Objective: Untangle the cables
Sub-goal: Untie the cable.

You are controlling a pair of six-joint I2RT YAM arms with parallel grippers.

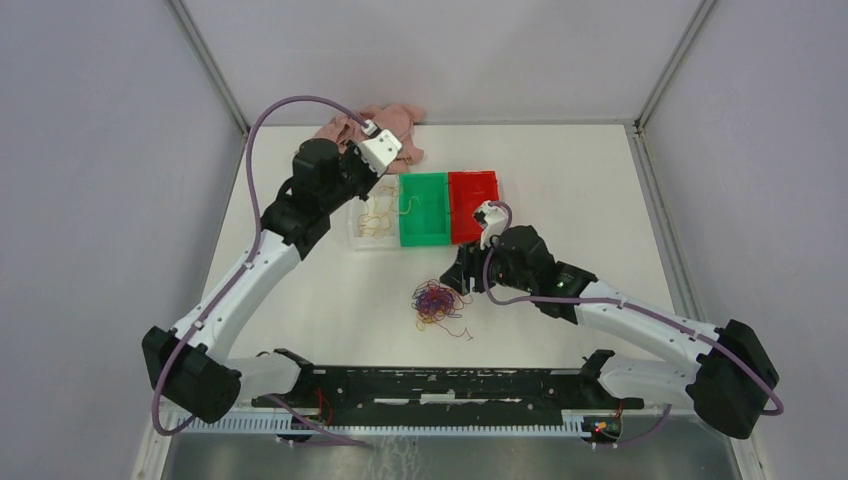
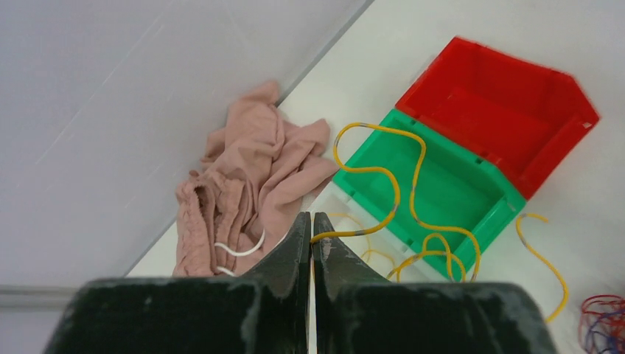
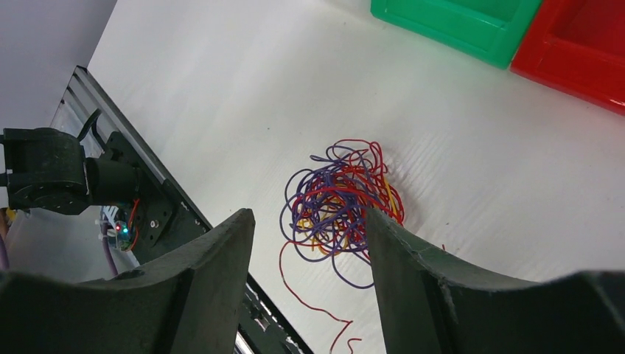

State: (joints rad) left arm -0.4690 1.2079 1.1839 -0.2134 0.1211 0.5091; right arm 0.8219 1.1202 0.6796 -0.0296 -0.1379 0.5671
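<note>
**A:** So, where's the tangle?

**B:** Near the middle of the bench: purple, red and yellow cables knotted together, with one red strand trailing nearer. The right gripper hangs over it, jaws wide apart, holding nothing.

**A:** And farther back?

**B:** The left gripper is pinched tight on a yellow cable that curls across the green bin in its wrist view. The red bin touches that one's right side, and a pink garment lies far left.
</note>
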